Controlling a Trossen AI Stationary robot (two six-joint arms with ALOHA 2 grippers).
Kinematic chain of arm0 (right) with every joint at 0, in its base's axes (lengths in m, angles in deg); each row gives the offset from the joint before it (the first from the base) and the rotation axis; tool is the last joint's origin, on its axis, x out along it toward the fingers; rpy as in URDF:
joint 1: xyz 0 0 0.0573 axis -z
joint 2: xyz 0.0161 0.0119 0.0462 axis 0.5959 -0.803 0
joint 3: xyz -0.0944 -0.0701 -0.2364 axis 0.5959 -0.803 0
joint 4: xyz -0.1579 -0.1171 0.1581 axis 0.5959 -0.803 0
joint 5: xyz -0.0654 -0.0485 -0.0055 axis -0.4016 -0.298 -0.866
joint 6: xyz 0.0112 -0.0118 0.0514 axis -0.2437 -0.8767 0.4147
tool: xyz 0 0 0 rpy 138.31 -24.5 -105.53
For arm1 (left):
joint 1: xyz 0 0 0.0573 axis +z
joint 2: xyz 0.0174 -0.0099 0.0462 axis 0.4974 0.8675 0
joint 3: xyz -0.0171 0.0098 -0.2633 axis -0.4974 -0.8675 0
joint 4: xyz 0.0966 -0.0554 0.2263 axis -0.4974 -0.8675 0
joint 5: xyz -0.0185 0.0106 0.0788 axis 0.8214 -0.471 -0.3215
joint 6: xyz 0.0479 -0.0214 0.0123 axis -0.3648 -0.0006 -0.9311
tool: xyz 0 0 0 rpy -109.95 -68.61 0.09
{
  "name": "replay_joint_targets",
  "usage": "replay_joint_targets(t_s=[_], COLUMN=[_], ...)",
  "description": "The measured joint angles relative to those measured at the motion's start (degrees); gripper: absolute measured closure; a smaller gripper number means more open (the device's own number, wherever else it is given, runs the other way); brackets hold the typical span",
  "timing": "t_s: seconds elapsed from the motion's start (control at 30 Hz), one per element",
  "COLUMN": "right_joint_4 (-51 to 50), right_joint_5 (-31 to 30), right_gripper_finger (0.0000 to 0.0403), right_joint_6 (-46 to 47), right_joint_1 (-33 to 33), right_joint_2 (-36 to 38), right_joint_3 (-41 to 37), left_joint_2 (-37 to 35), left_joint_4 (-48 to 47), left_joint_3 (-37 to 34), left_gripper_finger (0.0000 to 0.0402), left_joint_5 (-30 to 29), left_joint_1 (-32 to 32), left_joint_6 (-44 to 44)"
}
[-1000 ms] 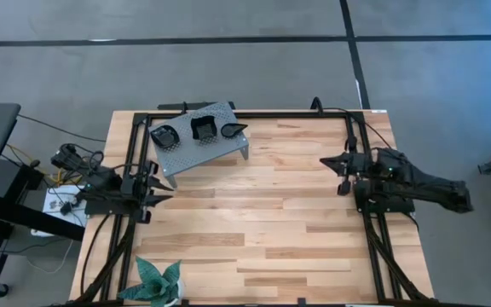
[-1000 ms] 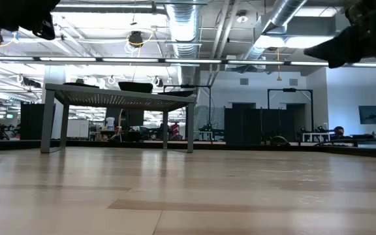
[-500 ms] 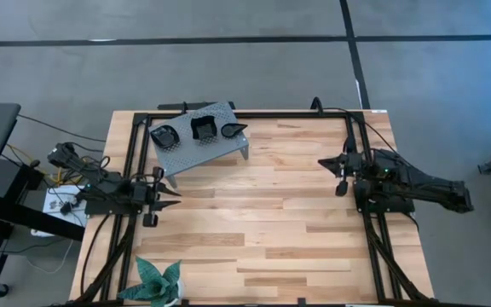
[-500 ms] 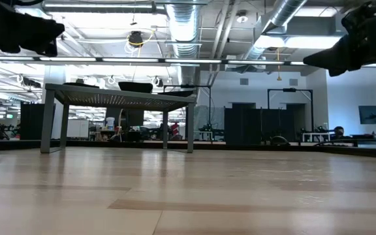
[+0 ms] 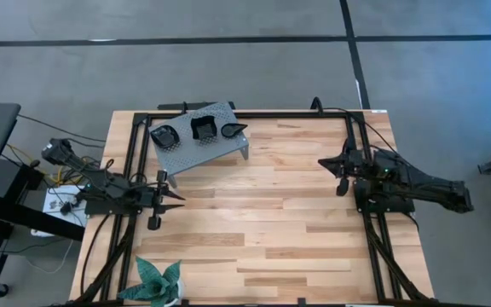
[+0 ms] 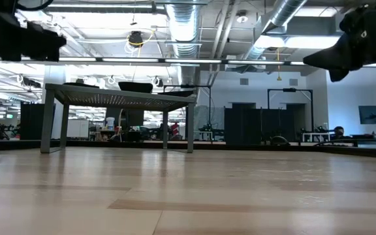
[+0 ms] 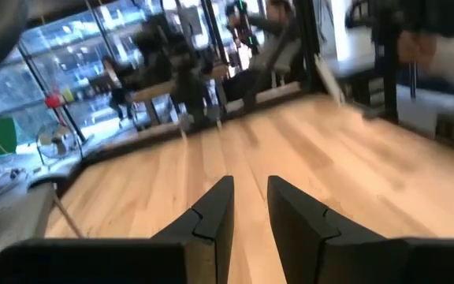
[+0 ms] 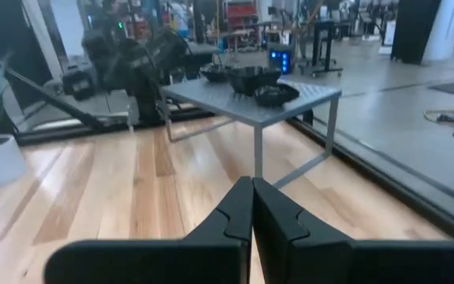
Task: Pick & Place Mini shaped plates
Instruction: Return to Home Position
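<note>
Since a second ago the left gripper has slid out from the left edge of the table toward its middle, fingers slightly apart and empty. Over by the right edge the right gripper hangs with fingers pressed together on nothing. Every one of the mini shaped plates sits on the grey perforated stand at the far left corner: glossy black, in three piles, roundish, squarish and teardrop.

plates: seemingly three stacks in a row on stand | stand: far-left of table | plant: near-left corner
</note>
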Motion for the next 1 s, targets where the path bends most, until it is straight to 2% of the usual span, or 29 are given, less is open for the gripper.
replay_joint_targets(t_s=[0.13, 0.27, 0.47, 0.57, 0.73, 1.0], right_joint_4=[-1.0, 4.7, 11.6, 14.5, 14.0, 13.2], right_joint_5=[0.0, 0.1, 0.0, 0.0, 0.0, 0.0], right_gripper_finger=[0.0401, 0.0401, 0.0401, 0.0401, 0.0401, 0.0401], right_joint_6=[-0.4, -2.4, -3.6, -5.3, -5.4, -8.8], right_joint_1=[-0.1, -0.1, -0.1, 0.0, 0.1, 0.1], right_joint_2=[0.0, -0.4, 0.2, -0.1, -0.3, -0.3], right_joint_3=[-2.4, -5.8, -7.5, -8.9, -8.9, -8.9], left_joint_2=[0.5, 0.5, 0.6, 0.5, -0.3, -2.4], left_joint_4=[7.5, 10.7, 11.5, 11.8, 14.0, 12.7], left_joint_3=[0.0, 0.0, 0.0, 0.0, 0.1, -0.2], left_gripper_finger=[0.0321, 0.0321, 0.0321, 0.0321, 0.0321, 0.0321], left_joint_5=[0.0, 0.0, 0.0, -0.4, -1.8, -0.7], left_joint_1=[0.0, 0.0, 0.0, 0.0, 0.0, 0.0], left_joint_6=[1.2, 1.6, 0.1, 2.4, 4.6, 6.2])
